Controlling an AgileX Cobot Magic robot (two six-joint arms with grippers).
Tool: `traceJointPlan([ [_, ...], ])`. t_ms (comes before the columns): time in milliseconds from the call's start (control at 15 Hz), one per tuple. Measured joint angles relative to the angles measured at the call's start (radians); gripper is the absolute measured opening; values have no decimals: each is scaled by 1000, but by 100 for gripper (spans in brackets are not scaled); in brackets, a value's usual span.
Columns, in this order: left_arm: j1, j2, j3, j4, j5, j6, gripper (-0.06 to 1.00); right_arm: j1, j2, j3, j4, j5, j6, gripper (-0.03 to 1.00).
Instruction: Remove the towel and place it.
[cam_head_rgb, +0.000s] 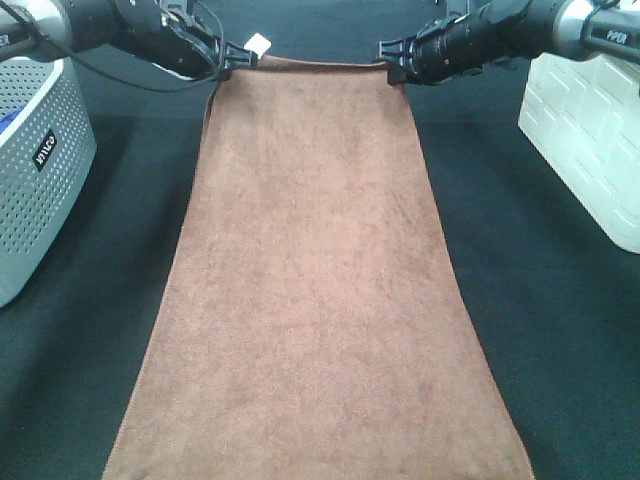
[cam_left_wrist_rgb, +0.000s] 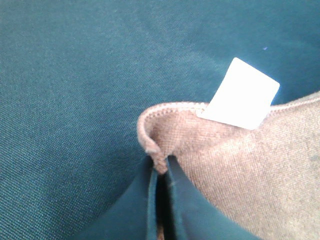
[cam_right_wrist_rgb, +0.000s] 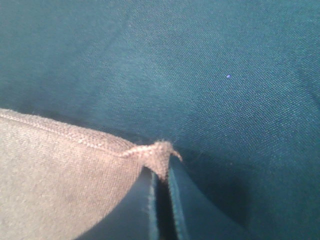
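Towel lengthwise over black table cloth, far end held up. L gripper & R gripper each clenched on a far towel corner. Grey basket left of towel, white bin right.

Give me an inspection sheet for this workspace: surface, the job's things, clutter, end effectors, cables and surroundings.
Surface: black cloth covering the table, lying flat.
Job's things: brown towel lengthwise over the cloth, far end held up, near end out of frame; white tag at its far left corner.
Clutter: nothing seen.
End effectors: left end effector shut on the towel's far left corner; right end effector shut on its far right corner.
Cables: one dark cable hangs in a loop below the left arm.
Surroundings: grey basket at the left edge; white container at the right.
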Motion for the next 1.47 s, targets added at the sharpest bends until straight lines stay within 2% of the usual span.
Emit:
traceJointPlan([
  [800, -6, 132, 0, -11, -139, 12, 0, 0, 174, -108, 88, -66, -57, 0],
  [1000, -13, 152, -2, -11, -165, 15, 0, 0, 194, -121, 102, -67, -58, 4],
  [1133, -17, 160, -3, -11, -177, 15, 0, 0, 194, -125, 107, -68, -58, 19],
  [1267, -17, 163, -3, -11, -177, 15, 4, -1, 194, -126, 107, -68, -58, 42],
  [1333, -15, 163, -3, -11, -179, 15, 7, -1, 194, -127, 107, -67, -58, 51],
  [1400, -15, 163, -4, -11, -183, 15, 14, -2, 194, -129, 107, -51, -58, 56],
  [1467, -15, 163, -4, -11, -184, 15, 19, -2, 194, -129, 107, -33, -58, 57],
])
